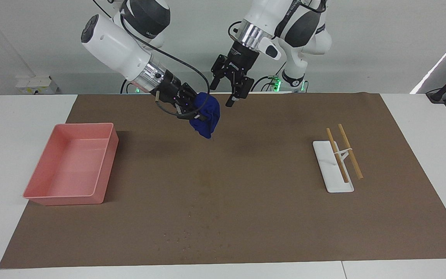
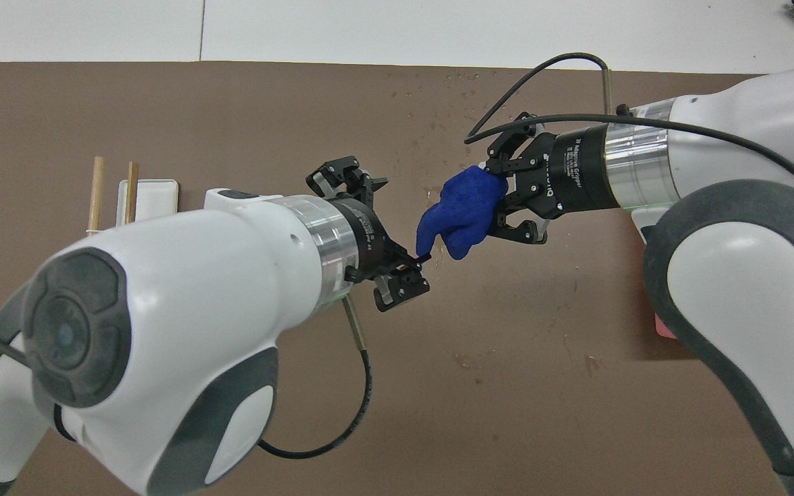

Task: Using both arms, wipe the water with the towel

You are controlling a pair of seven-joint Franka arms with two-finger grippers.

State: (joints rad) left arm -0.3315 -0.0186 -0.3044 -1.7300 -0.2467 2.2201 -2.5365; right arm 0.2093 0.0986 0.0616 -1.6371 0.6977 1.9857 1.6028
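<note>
The deep-blue towel [image 1: 206, 116] [image 2: 462, 210] hangs in the air as a wrinkled lump, over the middle of the brown mat. My right gripper [image 1: 198, 110] [image 2: 500, 200] is shut on it, on the side toward the right arm's end of the table. A short gap away, my left gripper [image 1: 223, 95] [image 2: 404, 220] stands open, touching nothing, its jaws pointing at the towel. The water [image 1: 206, 181] is a faint darker blotch in the middle of the mat, directly below the towel. Both grippers are well above the mat.
A pink tray [image 1: 105, 170] sits on the mat toward the right arm's end. A white holder [image 1: 333, 182] [image 2: 152, 196] with two wooden sticks lies toward the left arm's end. Tiny pale specks [image 1: 192, 232] dot the mat farther from the robots than the water.
</note>
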